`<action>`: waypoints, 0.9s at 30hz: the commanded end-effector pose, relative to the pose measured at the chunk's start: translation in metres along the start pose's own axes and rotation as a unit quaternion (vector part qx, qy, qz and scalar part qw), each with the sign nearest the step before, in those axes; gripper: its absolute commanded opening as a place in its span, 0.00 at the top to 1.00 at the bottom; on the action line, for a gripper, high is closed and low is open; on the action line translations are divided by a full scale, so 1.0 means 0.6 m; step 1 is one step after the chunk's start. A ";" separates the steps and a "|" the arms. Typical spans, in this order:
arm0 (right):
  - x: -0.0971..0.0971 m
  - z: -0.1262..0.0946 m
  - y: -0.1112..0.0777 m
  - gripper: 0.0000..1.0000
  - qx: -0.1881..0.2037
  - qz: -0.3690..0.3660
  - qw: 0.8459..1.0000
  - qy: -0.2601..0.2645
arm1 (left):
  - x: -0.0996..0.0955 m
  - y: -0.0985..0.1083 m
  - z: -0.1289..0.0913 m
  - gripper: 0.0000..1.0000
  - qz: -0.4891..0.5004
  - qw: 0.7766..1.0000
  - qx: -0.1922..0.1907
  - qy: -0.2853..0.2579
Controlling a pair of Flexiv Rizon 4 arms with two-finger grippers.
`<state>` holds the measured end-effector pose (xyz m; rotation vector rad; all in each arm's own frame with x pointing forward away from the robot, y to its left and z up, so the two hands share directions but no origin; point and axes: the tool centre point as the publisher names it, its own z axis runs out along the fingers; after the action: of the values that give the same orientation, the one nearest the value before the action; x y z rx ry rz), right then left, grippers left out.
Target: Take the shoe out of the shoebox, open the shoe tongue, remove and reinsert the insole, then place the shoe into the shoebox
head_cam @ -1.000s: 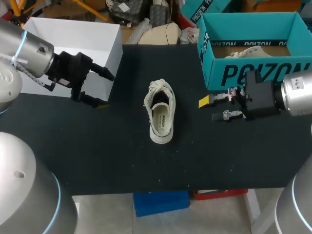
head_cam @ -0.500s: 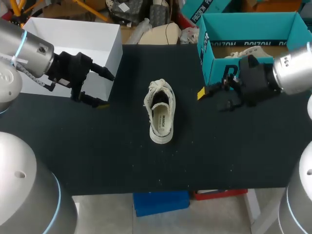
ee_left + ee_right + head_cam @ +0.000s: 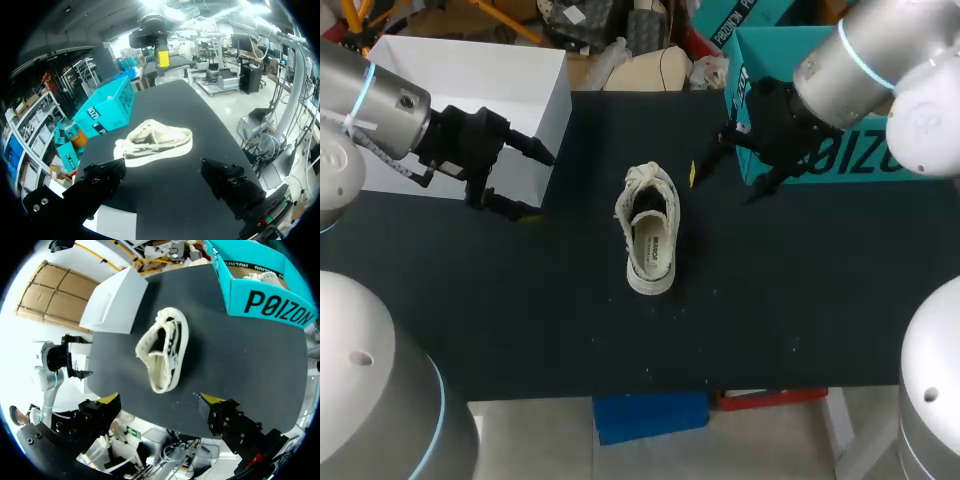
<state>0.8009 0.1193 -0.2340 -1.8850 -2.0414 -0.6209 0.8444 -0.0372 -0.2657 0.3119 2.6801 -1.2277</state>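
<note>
Shoe [image 3: 648,243] sits upright mid-desk, out of the shoebox [image 3: 910,160], laced end toward the far edge. R hand [image 3: 723,180] hangs between shoe and shoebox, fingers spread, nothing in it. L hand [image 3: 535,185] is spread and empty too, by the white box [image 3: 545,130].

Risks: the shoe looks light and the dark desk [image 3: 520,320] looks smooth, so a one-sided push prob. skids it instead of lifting the tongue. The soft off-white upper may fold under a pinch, and loose laces could snag a fingertip. Insole looks thin & flexible — likely to buckle going back in. Shoebox is stiff teal card, open-topped — R arm is close enough to knock it.
</note>
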 end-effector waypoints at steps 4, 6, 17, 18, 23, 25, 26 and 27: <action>0.010 0.009 0.025 0.00 0.027 -0.014 0.997 -0.069 | 0.002 0.000 0.001 0.00 0.001 1.000 -0.001 -0.003; 0.016 0.018 0.041 0.00 0.033 -0.029 0.994 -0.102 | 0.002 0.000 0.001 0.00 0.001 1.000 -0.001 -0.003; 0.020 0.102 0.087 0.00 0.067 -0.063 0.981 -0.173 | 0.002 0.000 0.001 0.00 0.001 1.000 -0.001 -0.003; 0.018 0.109 0.089 0.00 0.068 -0.064 0.980 -0.174 | 0.002 0.000 0.001 0.00 0.001 1.000 -0.001 -0.003; 0.003 0.147 0.100 0.07 0.070 -0.064 0.980 -0.175 | 0.002 0.000 0.001 0.00 0.001 1.000 -0.001 -0.003; -0.007 0.164 0.101 0.09 0.066 -0.063 0.981 -0.172 | 0.002 0.000 0.001 0.00 0.001 1.000 -0.001 -0.003; -0.013 0.173 0.101 0.15 0.066 -0.063 0.981 -0.172 | 0.002 0.000 0.001 0.00 0.001 1.000 -0.001 -0.003; -0.018 0.181 0.101 0.17 0.066 -0.062 0.981 -0.172 | 0.002 0.000 0.001 0.00 0.001 1.000 -0.001 -0.003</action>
<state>0.8626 0.1586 -0.3021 -1.9118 -2.3695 -0.2094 0.8444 -0.0371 -0.2656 0.3118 2.6805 -1.2275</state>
